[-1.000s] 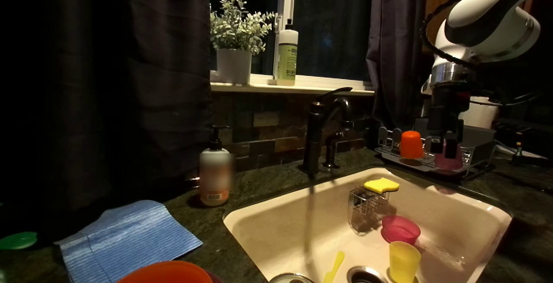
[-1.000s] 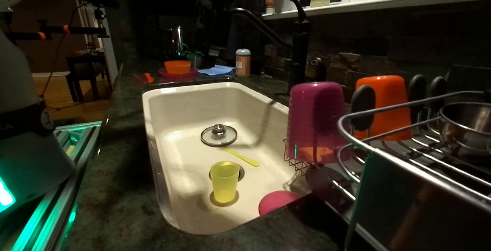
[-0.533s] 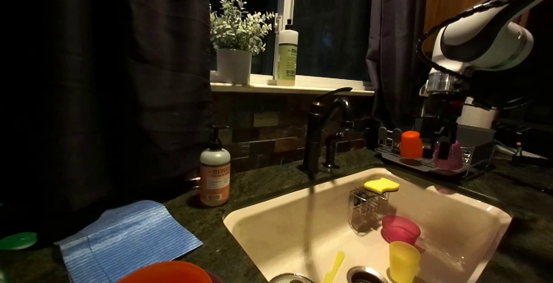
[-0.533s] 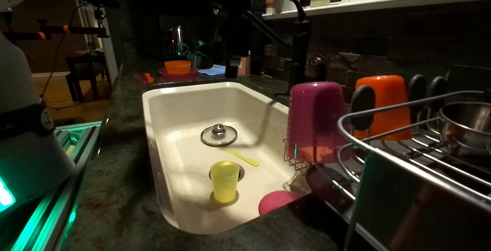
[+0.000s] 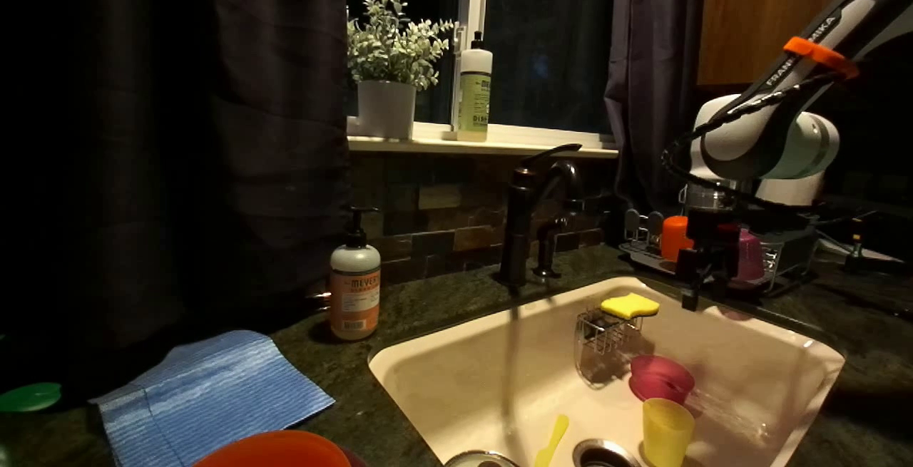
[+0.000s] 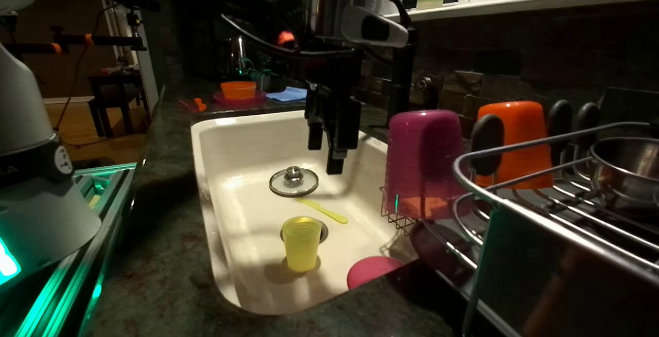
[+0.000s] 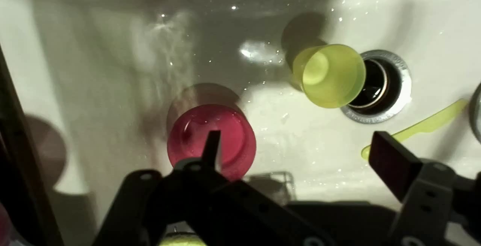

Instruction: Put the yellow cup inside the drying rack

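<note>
The yellow cup (image 5: pixel 667 431) stands upright in the sink by the drain. It also shows in an exterior view (image 6: pixel 302 247) and in the wrist view (image 7: pixel 334 76), where its open mouth faces up. My gripper (image 6: pixel 327 154) is above the sink, apart from the cup. In the wrist view the gripper (image 7: pixel 297 142) has its fingers wide apart with nothing between them. The cup lies beyond the fingertips there. The silver wire drying rack (image 6: pixel 556 275) stands on the counter beside the sink and shows in an exterior view (image 5: pixel 790 257), partly hidden by the arm.
An upside-down purple cup (image 6: pixel 425 164), an orange cup (image 6: pixel 515 144) and a metal pot (image 6: pixel 630 167) are in the rack. The sink (image 6: pixel 206 172) holds a pink bowl (image 7: pixel 233 141), a yellow knife (image 7: pixel 432 122) and a glass lid (image 6: pixel 293 185). The faucet (image 5: pixel 521 228) rises behind it.
The arm has come down and forward, bringing my gripper from in front of the rack to over the sink. The yellow cup and the other things have not moved.
</note>
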Robot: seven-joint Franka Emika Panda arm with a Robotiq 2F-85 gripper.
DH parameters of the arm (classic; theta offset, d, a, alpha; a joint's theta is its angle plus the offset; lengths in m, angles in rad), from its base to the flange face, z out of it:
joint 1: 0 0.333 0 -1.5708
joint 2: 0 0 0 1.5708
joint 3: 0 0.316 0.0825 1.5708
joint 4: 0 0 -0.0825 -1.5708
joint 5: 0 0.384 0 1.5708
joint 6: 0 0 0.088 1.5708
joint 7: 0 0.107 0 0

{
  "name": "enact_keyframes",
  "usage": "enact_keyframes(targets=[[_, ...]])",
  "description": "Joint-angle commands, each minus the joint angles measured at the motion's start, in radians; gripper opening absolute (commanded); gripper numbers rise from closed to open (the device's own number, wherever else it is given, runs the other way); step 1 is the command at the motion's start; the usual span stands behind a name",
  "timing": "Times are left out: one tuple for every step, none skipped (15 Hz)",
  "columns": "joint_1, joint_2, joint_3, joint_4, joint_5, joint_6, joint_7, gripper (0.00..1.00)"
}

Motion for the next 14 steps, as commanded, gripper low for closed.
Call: enact_keyframes(targets=[[-0.025, 0.131, 0.02, 0.003, -0.125, 0.146, 0.237, 1.0], [-0.023, 0.166, 0.012, 0.007, -0.136, 0.171, 0.275, 1.0], [-0.018, 0.196, 0.006, 0.012, -0.13, 0.184, 0.305, 1.0], [-0.012, 0.219, 0.002, 0.013, -0.124, 0.193, 0.331, 1.0], [-0.008, 0.242, 0.002, 0.014, -0.093, 0.202, 0.332, 1.0], [-0.008, 0.186, 0.002, 0.003, -0.099, 0.17, 0.286, 1.0], [-0.006, 0.204, 0.001, 0.006, -0.098, 0.172, 0.29, 1.0], [-0.005, 0.208, 0.001, 0.009, -0.098, 0.172, 0.289, 1.0], [-0.006, 0.205, 0.001, 0.011, -0.098, 0.172, 0.289, 1.0], [-0.006, 0.201, 0.001, 0.011, -0.099, 0.172, 0.289, 1.0], [-0.006, 0.199, 0.001, 0.011, -0.099, 0.172, 0.289, 1.0], [-0.017, 0.216, 0.016, 0.028, -0.032, 0.144, 0.248, 1.0], [-0.017, 0.245, 0.022, 0.045, 0.0, 0.137, 0.246, 1.0], [-0.016, 0.27, 0.032, 0.058, 0.037, 0.135, 0.235, 1.0]])
